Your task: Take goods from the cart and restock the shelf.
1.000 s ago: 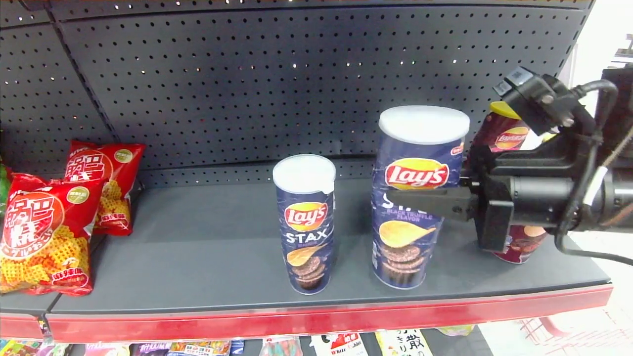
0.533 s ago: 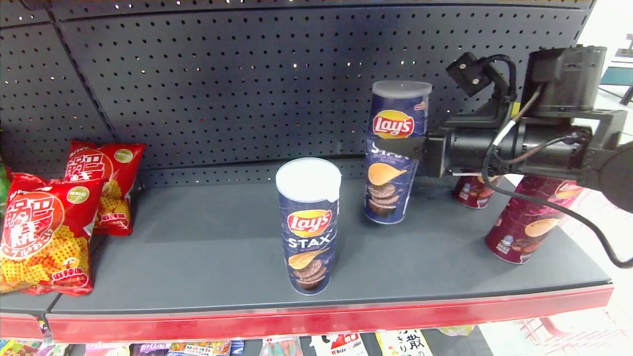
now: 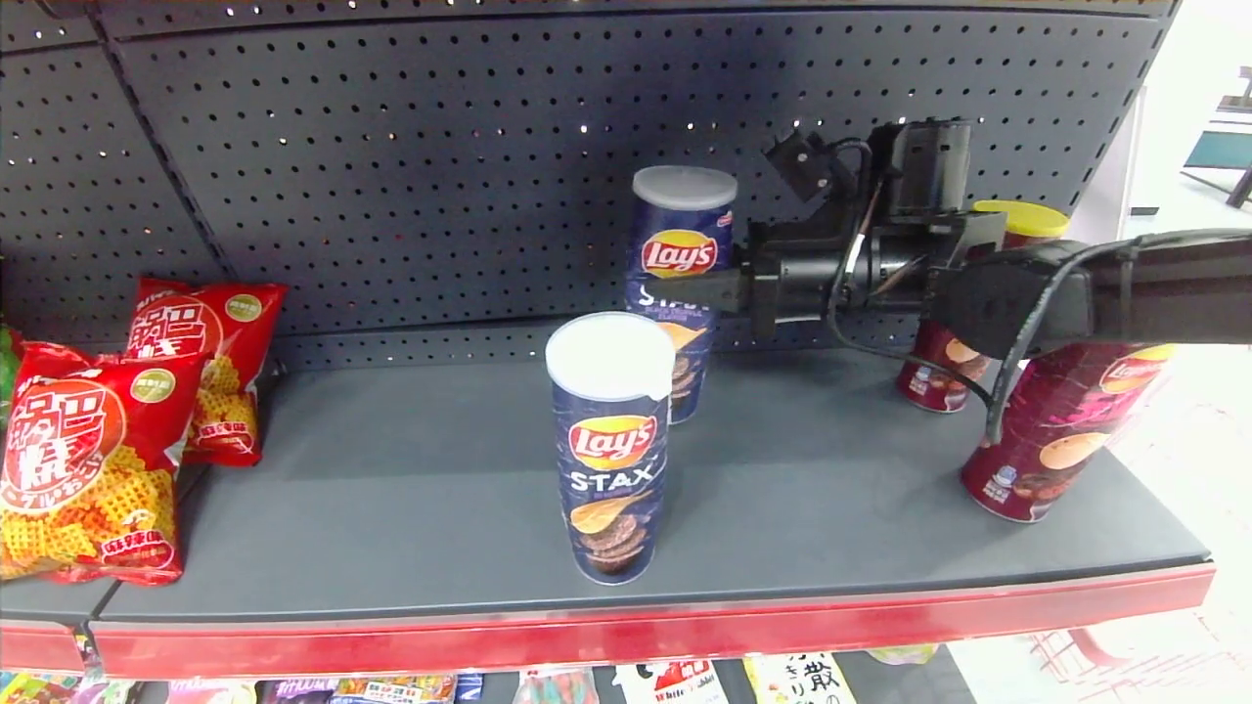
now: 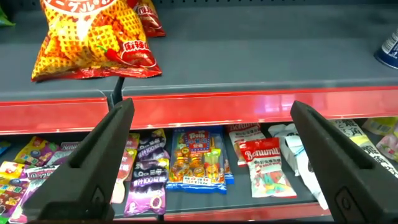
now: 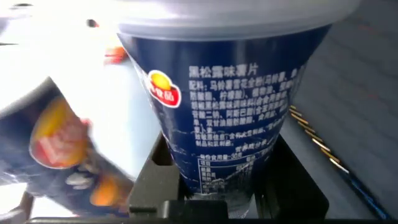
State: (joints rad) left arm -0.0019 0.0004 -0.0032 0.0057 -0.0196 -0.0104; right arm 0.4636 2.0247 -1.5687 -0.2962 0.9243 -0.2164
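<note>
Two cans stand close: right gripper (image 3: pixel 696 289), clamped on the rear can (image 3: pixel 682 244), could topple it onto the front can (image 3: pixel 608 445) by releasing early; left gripper (image 4: pixel 212 107) gapes wide

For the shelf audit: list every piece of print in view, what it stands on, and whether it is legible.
Front blue can: logo and product word, legible.
Held blue can, in the right gripper: logo legible, word below partly hidden; small print on its back legible only in part.
Red snack bags: large characters, legible.
Maroon cans: too small.
Lower-shelf packets: mostly too small.
</note>
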